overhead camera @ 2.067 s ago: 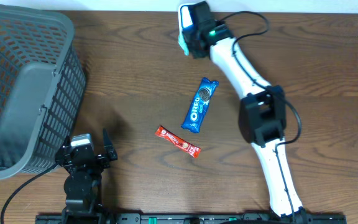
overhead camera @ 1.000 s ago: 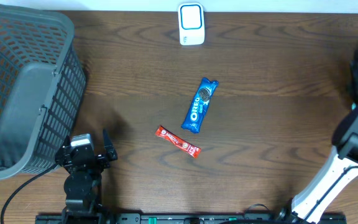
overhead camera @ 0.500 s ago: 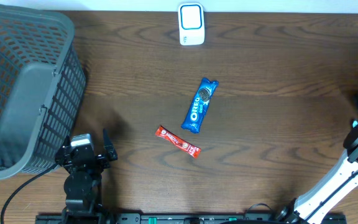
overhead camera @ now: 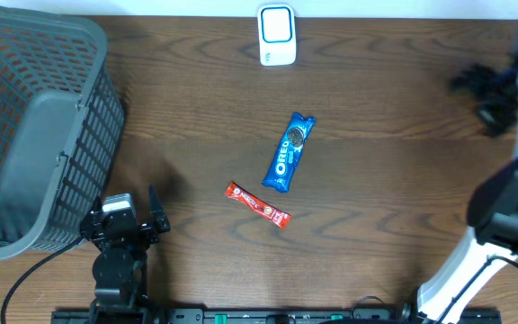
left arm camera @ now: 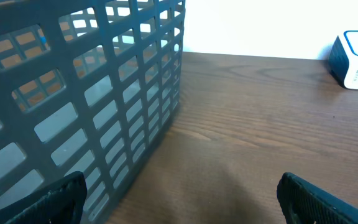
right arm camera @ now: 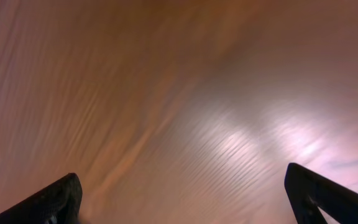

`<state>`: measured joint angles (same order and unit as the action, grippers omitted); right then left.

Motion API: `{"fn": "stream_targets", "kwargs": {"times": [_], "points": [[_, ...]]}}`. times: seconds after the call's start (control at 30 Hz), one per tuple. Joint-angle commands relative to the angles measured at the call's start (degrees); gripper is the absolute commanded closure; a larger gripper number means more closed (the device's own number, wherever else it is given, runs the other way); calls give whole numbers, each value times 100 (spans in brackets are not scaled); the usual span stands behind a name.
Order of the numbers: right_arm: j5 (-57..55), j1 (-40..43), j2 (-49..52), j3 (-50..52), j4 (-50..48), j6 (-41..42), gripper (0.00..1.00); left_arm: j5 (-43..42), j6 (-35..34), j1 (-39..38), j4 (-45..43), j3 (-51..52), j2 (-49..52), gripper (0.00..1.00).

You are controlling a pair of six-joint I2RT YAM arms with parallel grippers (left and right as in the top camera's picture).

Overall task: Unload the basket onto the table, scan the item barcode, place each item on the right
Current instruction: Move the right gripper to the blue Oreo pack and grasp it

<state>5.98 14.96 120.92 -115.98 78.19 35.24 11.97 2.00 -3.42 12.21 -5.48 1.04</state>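
Gaping wide with nothing between its fingers, the right gripper (right arm camera: 194, 198) hangs over bare table (right arm camera: 166, 93) at the far right, well apart from every item. Its own view is smeared, so only brown wood shows there. The left gripper (left arm camera: 179, 199) is likewise spread and empty, raised near the front edge just beside the basket (left arm camera: 92, 99), probably parked there to leave the middle free for the other arm. The Oreo pack (overhead camera: 289, 151) lies flat mid-table, label up, slanted roughly toward the scanner (overhead camera: 277, 34), which sits at the back edge with its blue-framed face upward as far as the overhead view shows. The red bar (overhead camera: 257, 204) lies near the Oreo pack on the front side, not touching it. Neither item is held, but scanning has already begun. No barcode shows on either upper face, so an item would likely need lifting and turning before the scanner could read it.
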Motion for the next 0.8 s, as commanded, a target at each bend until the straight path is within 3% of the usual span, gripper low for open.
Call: {"fn": "stream_targets", "kwargs": {"times": [0.0, 0.23, 0.43, 0.57, 0.77], "points": [[424, -866, -26, 229, -28, -249, 1, 31, 94, 24, 33, 149, -2, 2], [210, -2616, -26, 428, -752, -682, 1, 33, 94, 24, 33, 149, -2, 2], [13, -3770, 105, 435, -1182, 39, 2, 33, 94, 24, 33, 149, -2, 2], [-444, -4240, 323, 435, -1217, 686, 5, 31, 94, 24, 33, 149, -2, 2], [-437, -4503, 763, 435, -1392, 894, 7, 31, 94, 24, 33, 149, -2, 2]]}}
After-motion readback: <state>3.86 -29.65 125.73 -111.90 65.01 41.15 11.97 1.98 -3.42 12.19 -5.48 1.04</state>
